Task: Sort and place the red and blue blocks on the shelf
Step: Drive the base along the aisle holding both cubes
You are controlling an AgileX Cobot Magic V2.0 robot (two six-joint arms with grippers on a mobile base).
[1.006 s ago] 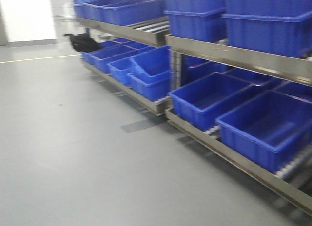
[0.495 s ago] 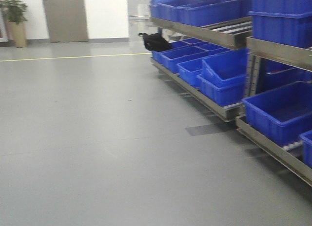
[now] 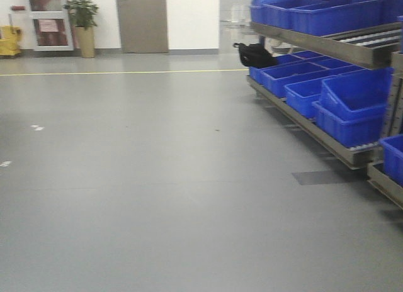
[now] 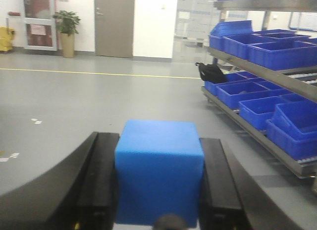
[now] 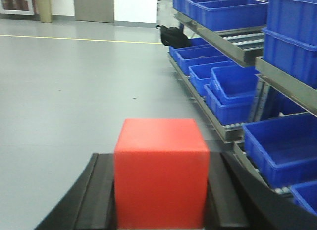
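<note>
Left claw is closed on the blue block. Black fingers press both side faces, gap only as wide as the cube. Right claw grips the red block the same way, jaws tight to its sides. Both cubes are held above the grey floor, well apart from the shelf on the right. Blue bins sit in rows on its rails, with a black bag at the far end.

Compared with a second ago, the front view has swung left. The shelf has slid from filling the right half to the right edge only. The door, potted plant and yellow floor line are now in view.
</note>
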